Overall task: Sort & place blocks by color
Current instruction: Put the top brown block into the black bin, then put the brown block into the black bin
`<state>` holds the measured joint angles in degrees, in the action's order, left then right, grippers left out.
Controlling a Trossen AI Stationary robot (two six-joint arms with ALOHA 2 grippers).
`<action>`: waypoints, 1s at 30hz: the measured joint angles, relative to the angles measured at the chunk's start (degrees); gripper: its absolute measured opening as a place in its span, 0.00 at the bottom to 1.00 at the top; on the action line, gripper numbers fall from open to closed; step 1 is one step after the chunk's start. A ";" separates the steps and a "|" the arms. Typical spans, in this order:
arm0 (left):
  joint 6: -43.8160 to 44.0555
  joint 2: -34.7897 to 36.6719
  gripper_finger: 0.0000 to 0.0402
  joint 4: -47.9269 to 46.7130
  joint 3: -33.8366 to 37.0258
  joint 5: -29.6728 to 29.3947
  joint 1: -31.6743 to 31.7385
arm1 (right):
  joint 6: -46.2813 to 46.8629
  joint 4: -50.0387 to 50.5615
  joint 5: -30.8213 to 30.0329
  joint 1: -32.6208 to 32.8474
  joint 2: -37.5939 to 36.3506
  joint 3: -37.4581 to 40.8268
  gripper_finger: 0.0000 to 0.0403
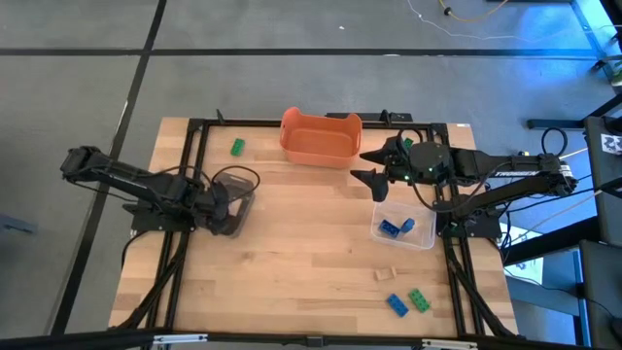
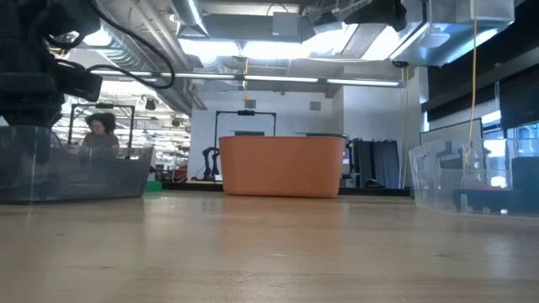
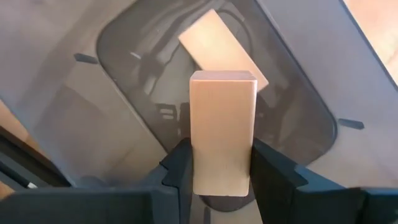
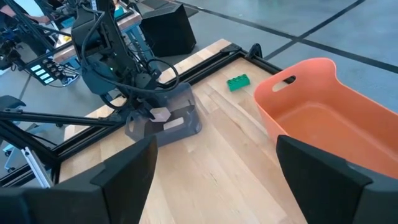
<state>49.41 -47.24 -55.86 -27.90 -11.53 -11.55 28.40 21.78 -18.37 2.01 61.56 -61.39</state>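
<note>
My left gripper [image 3: 221, 171] is shut on a pale tan wood block [image 3: 222, 124] over the dark container [image 1: 233, 202], where another tan block [image 3: 221, 46] lies flat on the floor. My right gripper [image 1: 370, 168] hangs open near the orange tub [image 1: 321, 136], holding nothing. The clear container [image 1: 406, 229] holds blue blocks [image 1: 394, 227]. A green block [image 1: 237, 147] lies near the far left corner. One tan block [image 1: 386, 274], one blue block [image 1: 397, 304] and one green block [image 1: 419, 299] lie near the table's near edge. My left gripper pinches the tan block by its two long side faces, at the end nearer the wrist [image 3: 222, 177], one finger [image 3: 180, 168] on each side. The fingers point down into the dark container. The block is lifted clear, and its free end [image 3: 222, 78] juts out past the fingertips.
The orange tub [image 2: 282, 166] stands at the far middle of the table, the clear container [image 2: 472, 177] to the right and the dark container [image 2: 67, 172] to the left. Black frame rails [image 1: 194, 175] run along the table's left, right and far sides. Bare wood lies in the middle.
</note>
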 joint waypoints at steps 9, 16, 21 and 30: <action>-2.10 0.00 0.59 1.72 -0.57 -1.33 0.62 | -0.11 -0.02 0.00 -0.01 0.00 0.00 0.82; -9.15 0.00 0.65 -1.53 -11.45 -3.96 5.16 | -0.24 -0.04 0.00 0.01 0.00 0.00 0.82; -22.52 0.04 0.65 8.23 -22.94 -8.79 9.18 | -0.35 -0.07 -0.02 0.00 0.00 0.00 0.82; -41.40 0.06 0.65 50.00 -25.98 6.13 16.14 | -0.42 -0.15 -0.06 -0.01 0.00 0.02 0.82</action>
<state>8.01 -47.19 -5.86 -53.89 -5.41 4.59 27.99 21.63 -18.43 2.00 61.56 -61.36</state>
